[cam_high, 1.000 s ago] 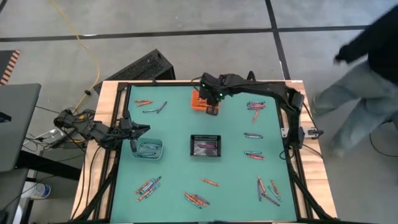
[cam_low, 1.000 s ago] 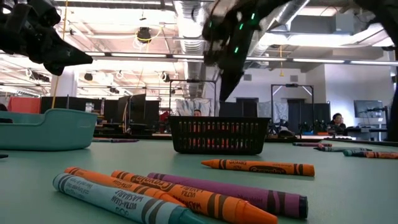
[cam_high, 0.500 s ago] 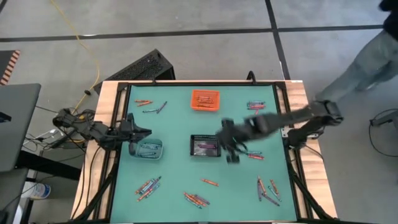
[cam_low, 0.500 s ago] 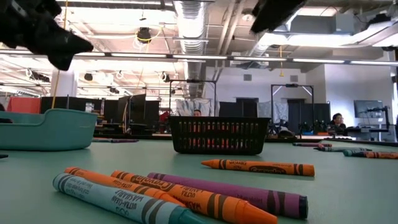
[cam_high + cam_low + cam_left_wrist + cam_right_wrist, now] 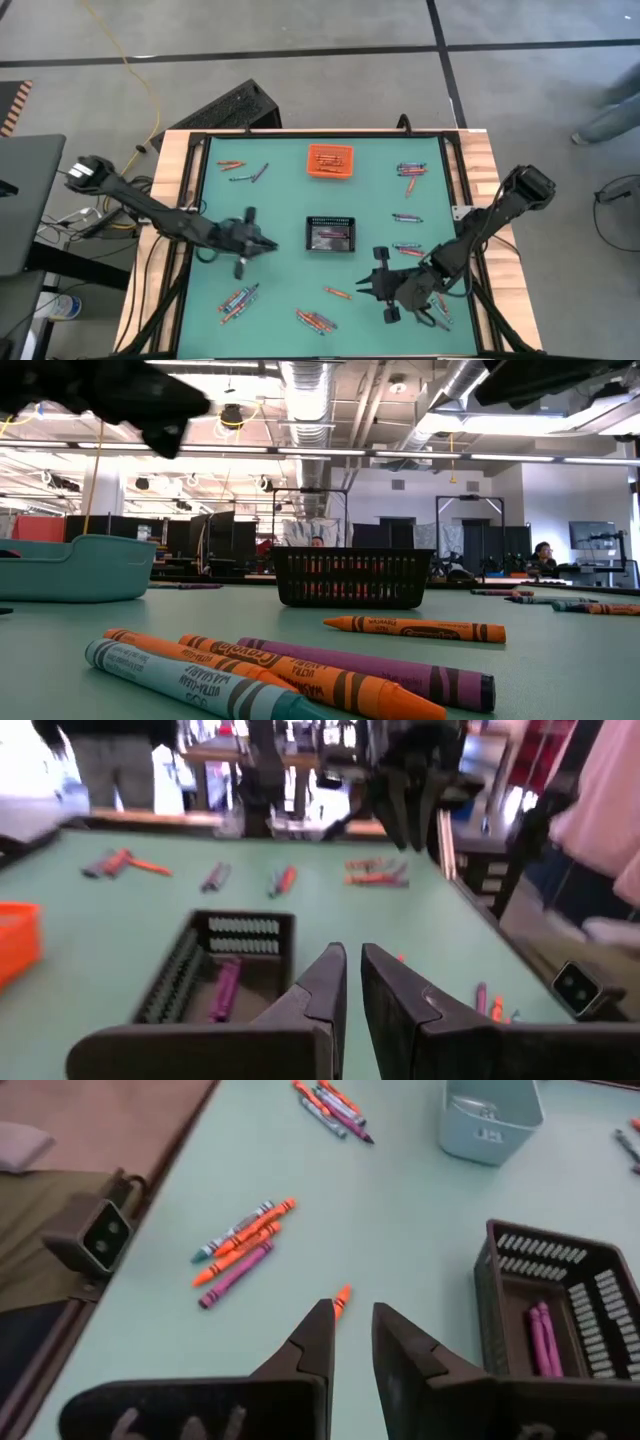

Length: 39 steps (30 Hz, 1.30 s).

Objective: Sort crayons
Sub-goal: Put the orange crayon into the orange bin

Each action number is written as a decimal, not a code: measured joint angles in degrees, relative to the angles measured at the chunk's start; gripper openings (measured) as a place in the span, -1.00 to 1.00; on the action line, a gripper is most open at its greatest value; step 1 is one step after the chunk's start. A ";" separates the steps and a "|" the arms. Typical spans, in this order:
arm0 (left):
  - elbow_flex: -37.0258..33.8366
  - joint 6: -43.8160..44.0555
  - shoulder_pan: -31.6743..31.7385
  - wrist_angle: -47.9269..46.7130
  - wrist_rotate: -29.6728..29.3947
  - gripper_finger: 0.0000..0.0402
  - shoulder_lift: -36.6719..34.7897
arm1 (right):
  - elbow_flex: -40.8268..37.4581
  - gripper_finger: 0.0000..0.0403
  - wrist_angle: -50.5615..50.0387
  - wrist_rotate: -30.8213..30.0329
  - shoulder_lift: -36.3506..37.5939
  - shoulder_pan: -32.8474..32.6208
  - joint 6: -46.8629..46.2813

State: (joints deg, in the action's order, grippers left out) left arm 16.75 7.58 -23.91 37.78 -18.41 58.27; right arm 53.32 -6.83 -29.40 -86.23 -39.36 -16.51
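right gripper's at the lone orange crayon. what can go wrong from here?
1. The right gripper has its jaws only narrowly open, and the orange crayon lies just past them. It may get pushed or rolled rather than gripped.
2. The crayon cluster lies packed together, so lifting one may drag its neighbours.

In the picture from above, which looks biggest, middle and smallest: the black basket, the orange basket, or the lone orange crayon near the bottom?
1 and 2. Black basket and orange basket: they look about the same size, too close to rank.
3. Lone orange crayon: much smaller than either basket.
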 joint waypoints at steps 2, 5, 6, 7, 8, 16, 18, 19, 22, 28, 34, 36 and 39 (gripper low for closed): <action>5.55 -0.52 -0.56 -0.47 0.29 -0.89 8.69 | 0.02 -0.69 0.30 -2.15 -1.25 -1.22 -0.92; 14.73 -4.79 -1.68 -2.27 3.34 -0.89 20.81 | 0.02 -0.69 0.20 -4.27 -3.00 -2.87 -2.88; 17.60 -6.66 -2.08 -2.26 4.64 -0.89 24.77 | 0.02 -0.69 0.22 -4.59 -3.44 -3.25 -3.48; 20.39 -8.40 -2.50 -2.51 5.85 -0.89 28.46 | 0.02 -0.69 0.23 -5.02 -3.90 -3.67 -4.04; 23.27 -10.06 -2.84 -2.36 6.86 -0.89 32.06 | 0.02 -0.69 0.25 -5.29 -4.31 -4.02 -4.42; 39.52 -17.63 -2.80 -2.58 10.21 -0.89 53.46 | 0.02 -0.69 1.07 -5.52 -4.68 -3.95 -4.58; 41.99 -17.58 -2.27 -2.55 10.29 -0.89 56.68 | 0.04 -0.69 1.70 -5.52 -4.53 -3.90 -4.09; 42.99 -17.58 -2.00 -2.55 10.35 -0.89 58.01 | 0.07 -0.69 1.74 -5.54 -4.51 -3.87 -4.00; 44.94 -17.53 -1.48 -2.79 10.49 -0.89 60.71 | 0.07 -0.69 1.50 -5.54 -4.51 -3.54 -4.02; 45.57 -16.52 -0.92 -3.20 10.18 -0.89 61.59 | 0.07 -0.69 1.72 -5.63 -4.51 -3.22 -4.02; 45.57 -16.80 -0.82 -5.64 7.45 -0.81 61.61 | 0.07 -0.69 1.77 -5.62 -4.51 -3.23 -4.02; 45.57 -16.99 -0.82 -6.25 6.80 -0.77 61.63 | 0.07 -0.69 1.77 -5.62 -4.51 -3.21 -4.02; 45.57 -17.23 -0.80 -6.84 6.38 -0.67 61.65 | 0.07 -0.69 1.75 -5.62 -4.51 -3.23 -4.02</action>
State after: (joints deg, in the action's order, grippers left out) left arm 62.33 -9.66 -24.71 30.95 -12.03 119.92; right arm 53.39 -5.08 -35.03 -90.74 -42.59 -20.53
